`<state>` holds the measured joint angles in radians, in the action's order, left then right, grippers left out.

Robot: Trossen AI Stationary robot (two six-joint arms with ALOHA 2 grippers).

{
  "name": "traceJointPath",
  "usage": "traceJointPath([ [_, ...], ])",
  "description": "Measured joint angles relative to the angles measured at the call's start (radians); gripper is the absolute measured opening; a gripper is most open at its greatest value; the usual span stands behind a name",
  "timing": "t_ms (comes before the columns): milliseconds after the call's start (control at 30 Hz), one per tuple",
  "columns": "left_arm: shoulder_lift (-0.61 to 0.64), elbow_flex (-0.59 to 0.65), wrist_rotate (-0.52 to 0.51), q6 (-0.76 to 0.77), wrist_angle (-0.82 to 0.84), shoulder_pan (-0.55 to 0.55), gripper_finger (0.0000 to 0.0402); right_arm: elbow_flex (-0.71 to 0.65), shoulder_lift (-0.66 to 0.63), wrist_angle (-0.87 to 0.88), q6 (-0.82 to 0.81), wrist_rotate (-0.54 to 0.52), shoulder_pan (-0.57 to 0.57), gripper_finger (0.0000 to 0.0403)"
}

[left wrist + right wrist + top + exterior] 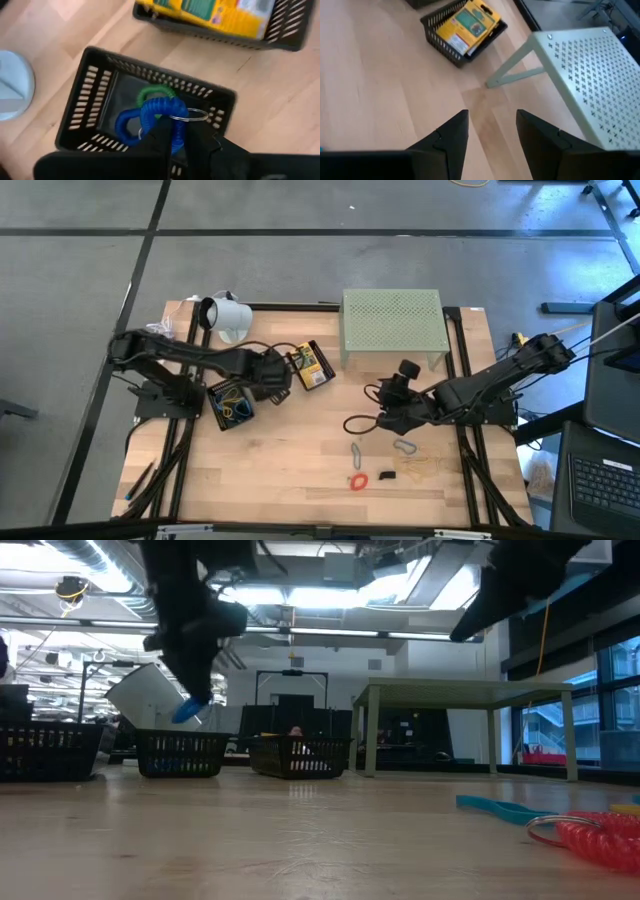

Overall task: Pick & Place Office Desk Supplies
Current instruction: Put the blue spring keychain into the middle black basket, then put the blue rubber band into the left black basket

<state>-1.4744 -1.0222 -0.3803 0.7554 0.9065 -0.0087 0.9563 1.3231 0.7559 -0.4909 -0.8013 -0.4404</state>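
Blue coil band [159,116] pinched in left hand [181,145], above basket [80,107].

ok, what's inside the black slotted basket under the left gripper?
In the black slotted basket: a green coiled band. The left gripper holds a blue coiled band with a metal ring above it. The gripper hides the basket floor beneath it.

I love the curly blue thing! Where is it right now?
The blue coil hangs from the left gripper, pinched just above the black basket on the table's left side, where a green coil already lies.
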Motion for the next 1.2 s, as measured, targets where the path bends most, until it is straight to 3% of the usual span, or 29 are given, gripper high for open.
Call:
traceJointPath([
  [267, -0.049, 0.000, 0.050, -0.045, -0.006, 0.047, 0.0031, -0.103, 0.002, 0.000, -0.107, 0.063, -0.001, 0.0169],
  [433, -0.048, 0.000, 0.053, -0.059, -0.005, 0.052, 0.0056, -0.158, 0.001, -0.010, -0.185, 0.129, -0.002, 0.0169],
  [767, -0.047, 0.000, 0.062, -0.061, -0.004, 0.052, 0.0121, -0.285, 0.001, -0.075, -0.304, 0.415, -0.002, 0.0169],
  [967, -0.047, -0.002, 0.080, -0.060, -0.005, 0.051, 0.0134, -0.383, 0.001, -0.231, -0.226, 0.660, -0.026, 0.0169],
  [1200, -0.046, -0.002, 0.117, -0.059, -0.013, 0.051, 0.0134, -0.422, 0.001, -0.335, -0.101, 0.737, -0.094, 0.0169],
])
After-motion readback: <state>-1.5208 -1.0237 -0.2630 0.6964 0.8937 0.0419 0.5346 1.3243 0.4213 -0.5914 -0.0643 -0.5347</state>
